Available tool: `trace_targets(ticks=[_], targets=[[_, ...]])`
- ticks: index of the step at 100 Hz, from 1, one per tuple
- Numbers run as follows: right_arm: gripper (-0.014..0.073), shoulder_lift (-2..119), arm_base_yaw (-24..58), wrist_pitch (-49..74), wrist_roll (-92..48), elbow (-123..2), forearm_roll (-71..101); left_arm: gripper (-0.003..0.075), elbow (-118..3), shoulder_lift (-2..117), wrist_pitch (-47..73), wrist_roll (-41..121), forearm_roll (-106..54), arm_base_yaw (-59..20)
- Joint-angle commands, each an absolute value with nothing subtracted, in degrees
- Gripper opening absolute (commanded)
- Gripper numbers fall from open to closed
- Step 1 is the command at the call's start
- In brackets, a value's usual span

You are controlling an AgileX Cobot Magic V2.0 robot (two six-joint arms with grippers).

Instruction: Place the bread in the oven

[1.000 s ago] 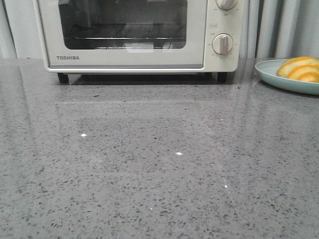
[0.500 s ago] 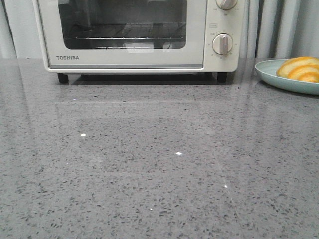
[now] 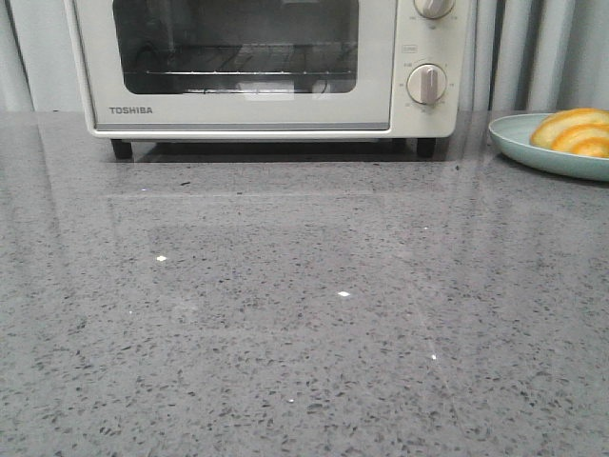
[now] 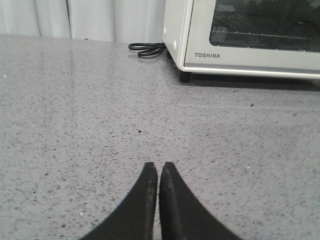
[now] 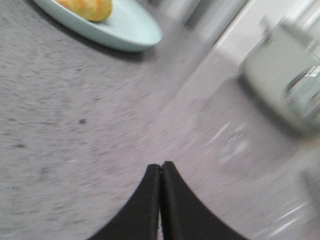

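Observation:
The cream-white TOSHIBA oven (image 3: pixel 266 67) stands at the back of the grey counter with its glass door closed; it also shows in the left wrist view (image 4: pixel 240 37). The orange-brown bread (image 3: pixel 571 131) lies on a pale teal plate (image 3: pixel 519 141) at the far right; the right wrist view shows the bread (image 5: pixel 90 7) on the plate (image 5: pixel 130 27). My left gripper (image 4: pixel 158 167) is shut and empty above bare counter, short of the oven's left corner. My right gripper (image 5: pixel 161 166) is shut and empty, apart from the plate. Neither gripper shows in the front view.
A black cable (image 4: pixel 146 48) lies coiled beside the oven's left side. Pale curtains hang behind the counter. The right wrist view is blurred, with a blurred pale object (image 5: pixel 285 75) off the counter's edge.
The front view has shifted very slightly; the oven and plate stand where they were. No gripper enters that view.

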State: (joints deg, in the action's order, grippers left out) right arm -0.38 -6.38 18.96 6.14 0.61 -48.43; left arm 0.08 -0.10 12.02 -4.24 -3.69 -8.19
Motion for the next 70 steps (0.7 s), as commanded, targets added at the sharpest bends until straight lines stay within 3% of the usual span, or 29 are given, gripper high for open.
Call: trace_targets(ticks=[1,14,45,70], targets=[[-0.0048,-1.6,-6.64,12.35,6.04,1.97,-63.58,-0.0021,1.29,-1.66,6.8,-4.68,-8.44,-8.28],[-0.0048,-1.6,-6.64,6.39,6.04,1.91,-73.32,-0.0021,1.29,-1.66,6.33,-4.68,-14.4,-8.28],[-0.0048,-1.6,-6.64,-15.56,6.04,1.55,-73.99,-0.0021,1.29,-1.66,6.33,-4.68,-14.55,-8.28],[-0.0048,-1.6,-6.64,-19.08,6.04,1.0,-73.99,-0.0021,1.29,-1.66,6.08,-4.68,-14.55,-8.28]])
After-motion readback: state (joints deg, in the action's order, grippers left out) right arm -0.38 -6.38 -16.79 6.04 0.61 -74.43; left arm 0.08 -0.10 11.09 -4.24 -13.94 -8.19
